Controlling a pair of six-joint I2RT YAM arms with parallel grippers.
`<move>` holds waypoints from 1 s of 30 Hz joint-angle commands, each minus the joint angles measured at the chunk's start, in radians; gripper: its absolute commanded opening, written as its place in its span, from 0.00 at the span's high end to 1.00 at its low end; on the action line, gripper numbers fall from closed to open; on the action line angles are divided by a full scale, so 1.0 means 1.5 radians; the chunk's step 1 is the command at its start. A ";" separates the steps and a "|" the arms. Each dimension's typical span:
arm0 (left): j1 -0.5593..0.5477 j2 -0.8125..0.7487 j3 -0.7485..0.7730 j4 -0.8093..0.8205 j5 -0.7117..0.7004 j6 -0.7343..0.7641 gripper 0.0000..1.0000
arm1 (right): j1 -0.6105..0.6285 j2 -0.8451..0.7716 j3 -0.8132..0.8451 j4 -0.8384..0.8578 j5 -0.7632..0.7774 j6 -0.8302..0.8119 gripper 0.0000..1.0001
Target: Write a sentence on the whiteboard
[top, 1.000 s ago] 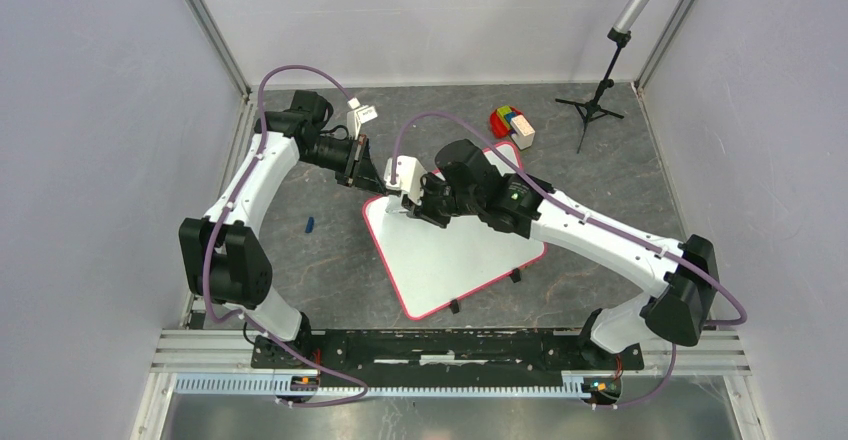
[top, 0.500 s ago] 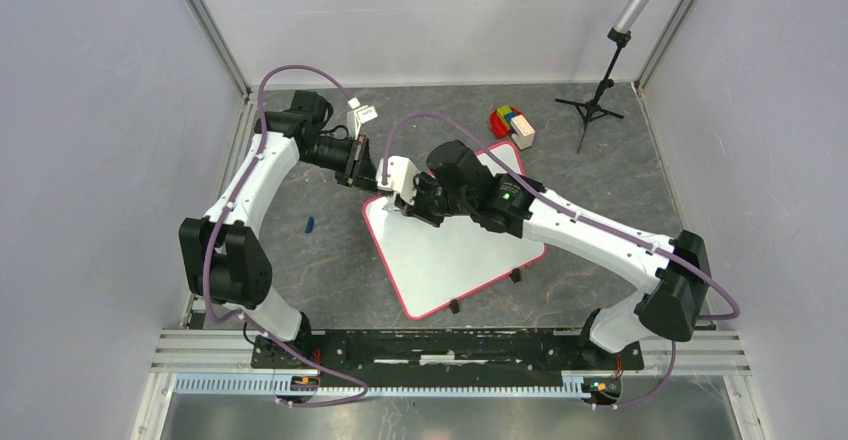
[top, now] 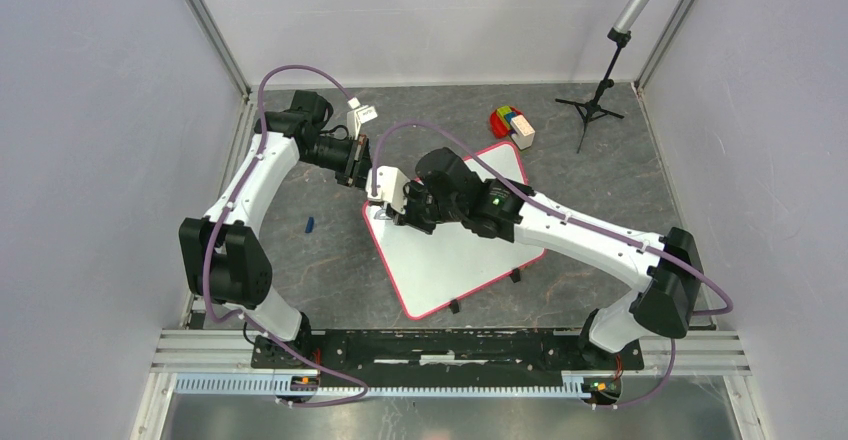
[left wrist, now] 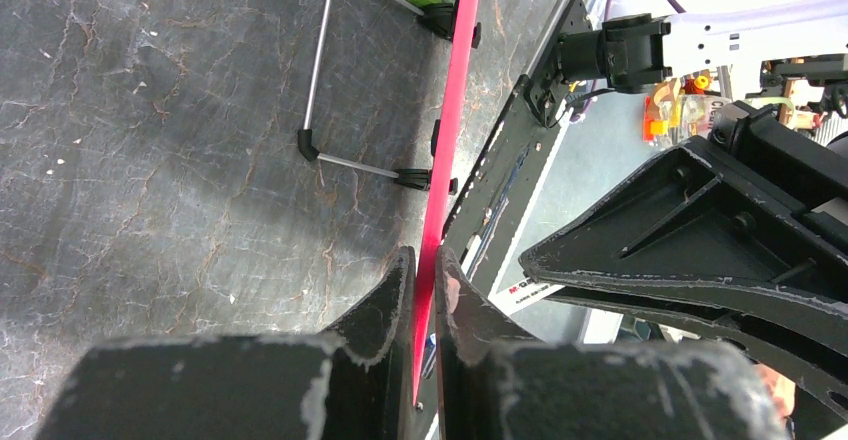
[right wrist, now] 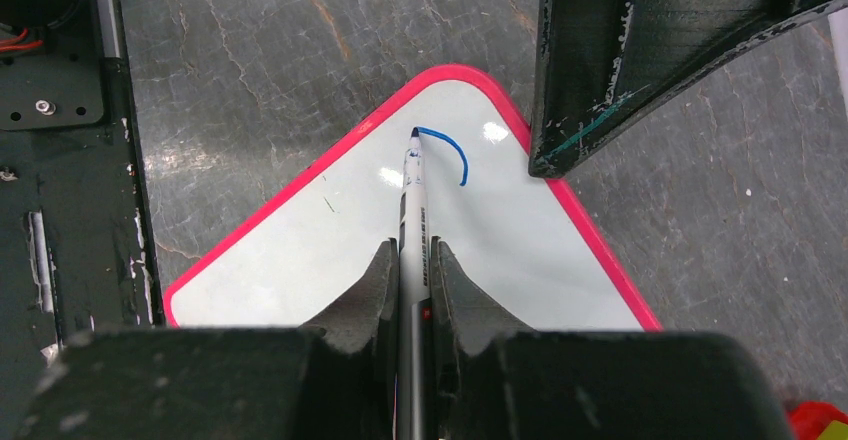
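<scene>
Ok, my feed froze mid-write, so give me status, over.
Left gripper shut on whiteboard rim. Right gripper shut on marker, tip at one blue stroke near the corner. Left gripper crowds that corner.

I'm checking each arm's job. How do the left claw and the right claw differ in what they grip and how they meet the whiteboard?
The left claw is shut on the pink rim of the whiteboard, edge-on; the right claw is shut on a marker. The left claw touches the board itself; the right claw meets it only through the marker tip, by a blue stroke. Both are shut on something.
</scene>
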 commanded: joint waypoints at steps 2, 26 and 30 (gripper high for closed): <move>0.001 -0.017 0.001 0.000 0.025 0.019 0.97 | 0.005 -0.016 -0.017 0.003 0.007 -0.008 1.00; 0.001 -0.015 0.001 0.000 0.029 0.027 0.98 | 0.004 -0.053 -0.003 -0.045 0.028 -0.038 1.00; 0.001 -0.018 -0.002 0.000 0.030 0.026 0.97 | 0.000 -0.054 0.017 -0.046 0.038 -0.041 1.00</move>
